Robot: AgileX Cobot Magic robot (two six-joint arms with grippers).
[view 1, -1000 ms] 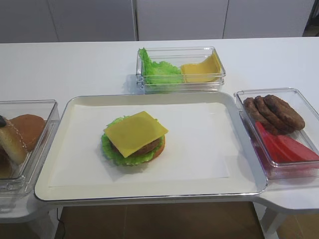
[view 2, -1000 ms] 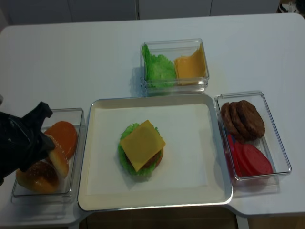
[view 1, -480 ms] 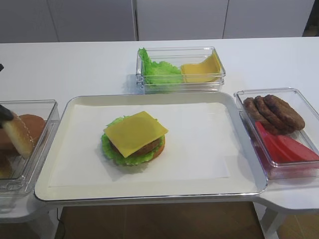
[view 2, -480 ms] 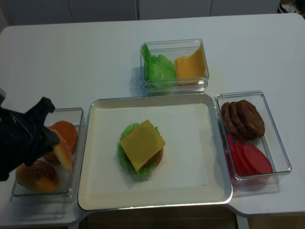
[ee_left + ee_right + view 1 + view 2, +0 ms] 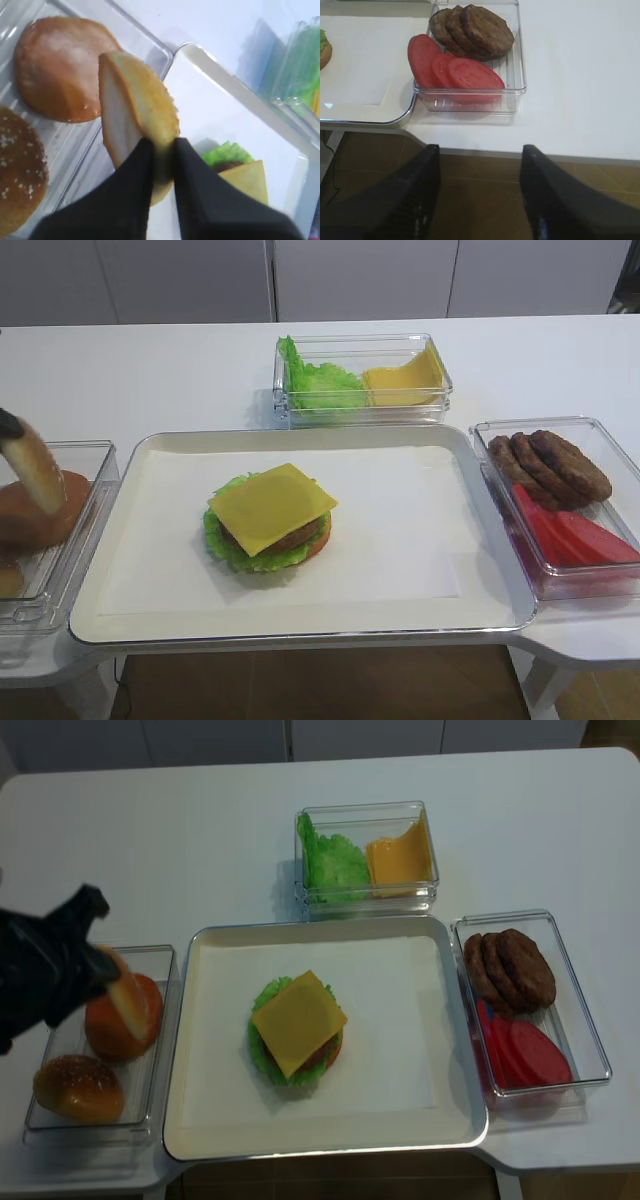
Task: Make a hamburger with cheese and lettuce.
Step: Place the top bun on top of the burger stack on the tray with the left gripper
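The hamburger [image 5: 268, 518] [image 5: 298, 1028] sits left of centre on the tray [image 5: 400, 1100], open at the top. Its square yellow cheese [image 5: 272, 504] [image 5: 298, 1020] lies on the brown patty, and the ruffled lettuce [image 5: 225, 545] [image 5: 262, 1050] frills out below. My left gripper [image 5: 163, 145] [image 5: 98, 965] is shut on the edge of a bun half [image 5: 137, 110] [image 5: 128, 992] [image 5: 35, 470], held tilted on edge above the left bin. My right gripper [image 5: 480, 150] hangs open and holds nothing, off the table's front edge, near the patty bin.
The clear left bin [image 5: 165, 1020] holds a plain bun half [image 5: 105, 1025] and a sesame bun [image 5: 78, 1088]. A back bin [image 5: 365, 808] holds lettuce leaves and cheese slices. The right bin [image 5: 505, 915] [image 5: 517, 60] holds patties and tomato slices.
My left gripper has lifted the bun half up out of the left bin, uncovering the plain half beneath. Nothing on the tray has moved.
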